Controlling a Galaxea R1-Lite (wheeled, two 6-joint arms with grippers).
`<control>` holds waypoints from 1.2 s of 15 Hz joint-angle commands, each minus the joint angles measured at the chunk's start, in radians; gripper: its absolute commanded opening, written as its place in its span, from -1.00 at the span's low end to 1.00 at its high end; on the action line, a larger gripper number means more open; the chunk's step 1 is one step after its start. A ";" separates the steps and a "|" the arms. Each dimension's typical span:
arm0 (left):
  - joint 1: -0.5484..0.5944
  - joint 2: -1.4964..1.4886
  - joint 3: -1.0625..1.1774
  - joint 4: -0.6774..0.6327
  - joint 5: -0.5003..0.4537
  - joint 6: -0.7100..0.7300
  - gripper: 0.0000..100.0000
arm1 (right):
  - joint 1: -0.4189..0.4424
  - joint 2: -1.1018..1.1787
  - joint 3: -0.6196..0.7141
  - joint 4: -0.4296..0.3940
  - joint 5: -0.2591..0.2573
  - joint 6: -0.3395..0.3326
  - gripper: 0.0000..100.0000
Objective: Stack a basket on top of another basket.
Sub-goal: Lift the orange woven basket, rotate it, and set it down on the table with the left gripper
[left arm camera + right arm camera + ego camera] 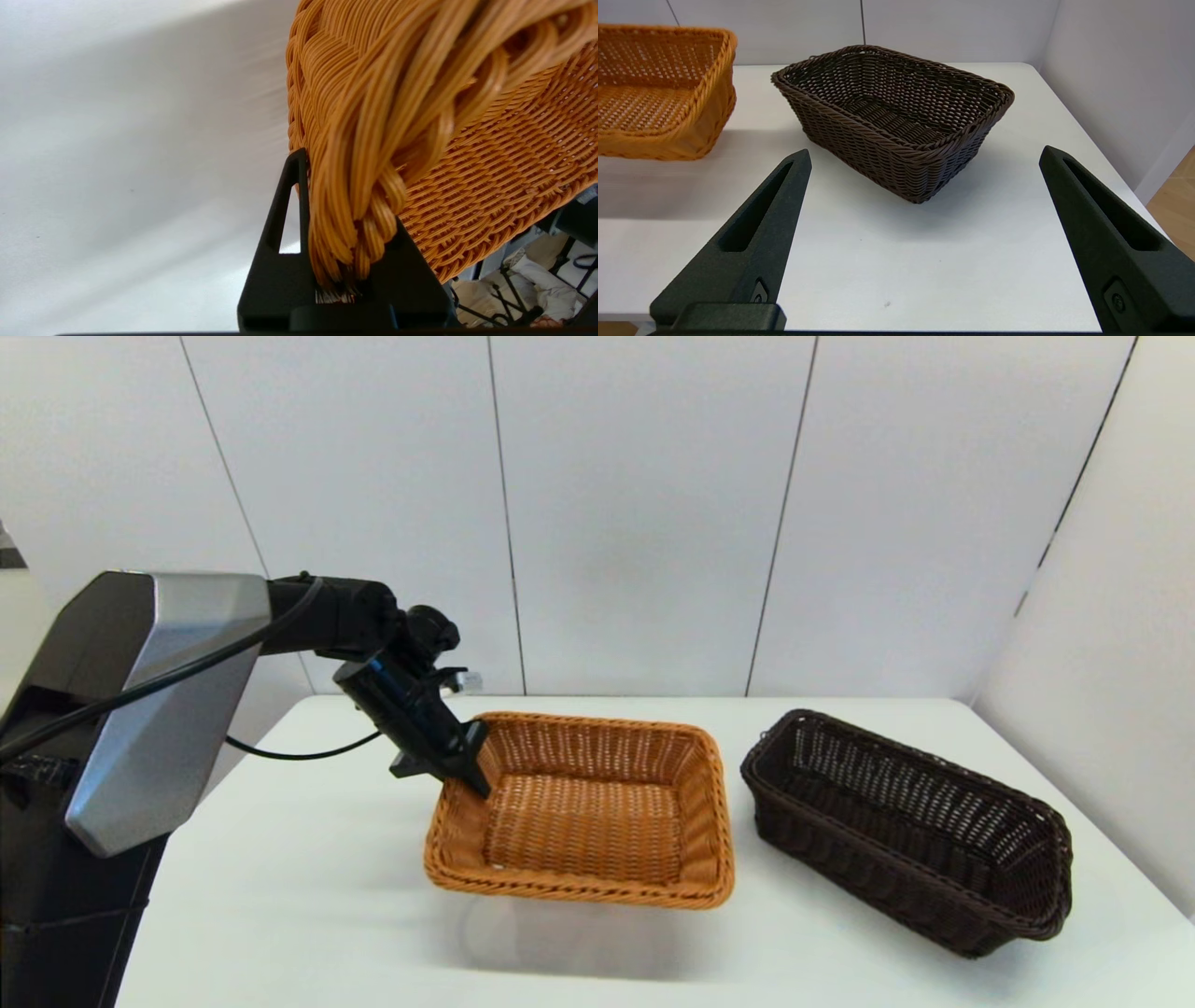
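Fingers point(280, 219) of left gripper point(464, 767) clenched on orange-tan basket point(583, 812) rim, its left end lifted off table point(308, 896) — dark brown basket point(906, 831) sits apart at right. Right gripper point(924, 233) spread wide, low before it.

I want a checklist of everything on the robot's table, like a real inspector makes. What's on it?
Surface: white table, baskets side by side, apart.
Job's things: orange-tan basket tilted, lifted by its left rim; dark brown basket resting on the table, untouched, nothing in it.
Clutter: nothing seen.
Grippers: left gripper clamped on the orange-tan basket's braided rim; right gripper open, held back near the table's front edge, facing the dark brown basket.
Cables: black cable hanging from the left arm.
Surroundings: white wall panels.
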State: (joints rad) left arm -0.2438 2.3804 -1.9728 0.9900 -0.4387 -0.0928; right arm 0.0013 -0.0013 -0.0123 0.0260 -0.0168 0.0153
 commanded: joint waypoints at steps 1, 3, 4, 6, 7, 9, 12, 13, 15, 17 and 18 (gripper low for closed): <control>-0.002 0.036 0.000 0.006 0.002 -0.008 -1.00 | 0.000 0.001 0.000 0.000 0.000 0.000 1.00; -0.011 0.046 0.000 0.001 0.003 -0.028 -1.00 | 0.000 0.001 0.000 0.000 0.000 0.000 1.00; -0.012 0.052 0.000 -0.014 0.008 -0.041 -1.00 | 0.000 0.001 0.000 0.000 0.000 0.000 1.00; -0.014 0.059 0.000 -0.033 0.009 -0.070 -1.00 | 0.000 0.001 0.000 0.000 0.000 0.000 1.00; -0.015 0.060 0.000 -0.036 0.011 -0.078 -1.00 | 0.000 0.001 0.000 0.000 0.000 0.000 1.00; -0.015 0.060 0.000 -0.042 0.011 -0.085 -1.00 | 0.000 0.001 0.000 0.000 0.000 0.000 1.00; -0.015 0.060 0.000 -0.042 0.012 -0.085 -1.00 | 0.000 0.001 0.000 0.000 0.000 0.000 1.00; -0.015 0.060 0.000 -0.042 0.014 -0.085 -1.00 | 0.000 0.001 0.000 0.000 0.000 0.000 1.00; -0.015 0.060 0.000 -0.042 0.014 -0.085 -1.00 | 0.000 0.001 0.000 0.000 0.000 0.000 1.00; -0.015 0.060 0.000 -0.042 0.012 -0.087 -1.00 | 0.000 0.001 0.000 0.000 0.000 0.000 1.00; -0.015 0.063 0.000 -0.042 0.011 -0.085 -1.00 | 0.000 0.001 0.000 0.000 0.000 0.000 1.00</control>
State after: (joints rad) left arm -0.2591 2.4415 -1.9728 0.9423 -0.4247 -0.1770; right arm 0.0013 -0.0013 -0.0123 0.0260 -0.0172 0.0153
